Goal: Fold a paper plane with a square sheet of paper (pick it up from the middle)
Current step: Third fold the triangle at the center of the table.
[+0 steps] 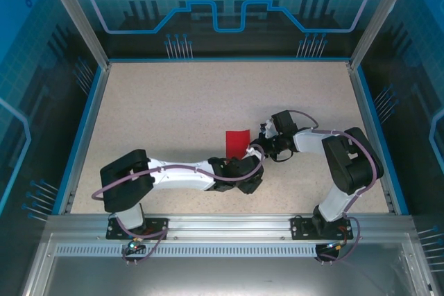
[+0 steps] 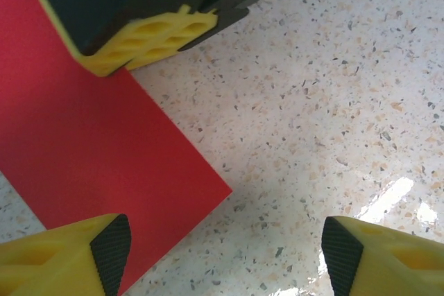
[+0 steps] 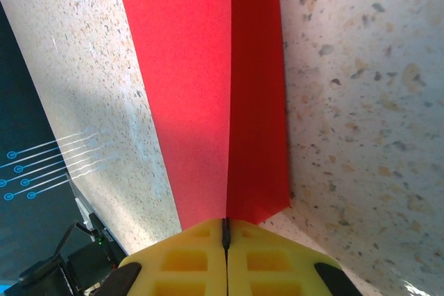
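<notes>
beige speckled worktop [image 1: 173, 102], both arms reaching in low toward its middle. reason, as i read it: the fold needs one hand to anchor and one to work.

the square sheet of paper [image 1: 236, 143] lies bent along its middle near the worktop's centre, bright red, with a straight line down it where two shades meet, likely a crease or a folded flap edge.

right hand [image 3: 225, 240] is clenched, pads pressed together with no gap, tips at the sheet's edge right where that line ends. pinching the paper or just pressing it down: cannot tell. either way it looks placed to keep the sheet from sliding.

left hand [image 2: 222, 261] is released, jaws spread wide and empty. one finger sits over a corner of the red, the other over bare worktop.
</notes>
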